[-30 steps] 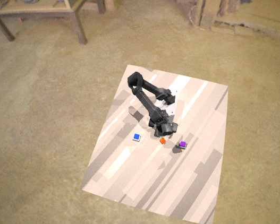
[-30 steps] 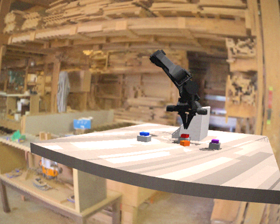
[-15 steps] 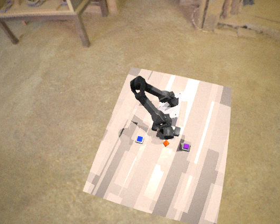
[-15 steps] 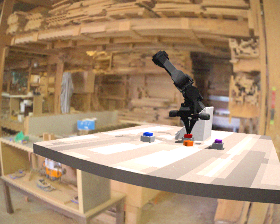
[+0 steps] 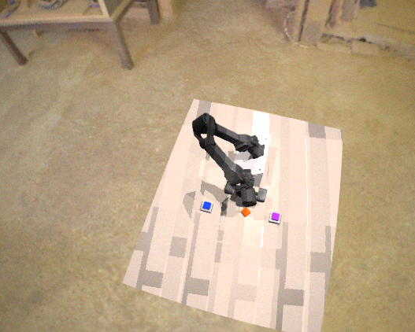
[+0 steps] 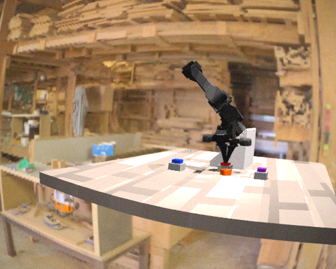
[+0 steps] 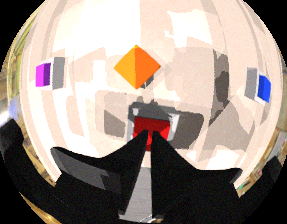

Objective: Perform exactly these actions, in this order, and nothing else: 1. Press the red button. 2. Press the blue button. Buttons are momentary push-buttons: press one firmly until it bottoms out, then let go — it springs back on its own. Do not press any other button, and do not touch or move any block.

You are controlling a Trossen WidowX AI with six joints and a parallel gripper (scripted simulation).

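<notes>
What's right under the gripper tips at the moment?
The red button sits under the shut gripper. Whether the tips touch it is hidden. The orange block lies just beyond.

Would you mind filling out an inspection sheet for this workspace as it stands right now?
Surface: pale patchwork wood table; white wedge-shaped arm base at the back.
Job's things: red button directly beneath the fingertips; whether it is bottomed out cannot be told. Blue button and purple button to either side, untouched.
Clutter: orange block just in front of the red button, apart from the fingers.
Grippers: gripper shut, holding nothing, pointing straight down onto the red button.
Cables: nothing seen.
Surroundings: wood workshop; low bench with tools beside the table, shelves behind.
</notes>
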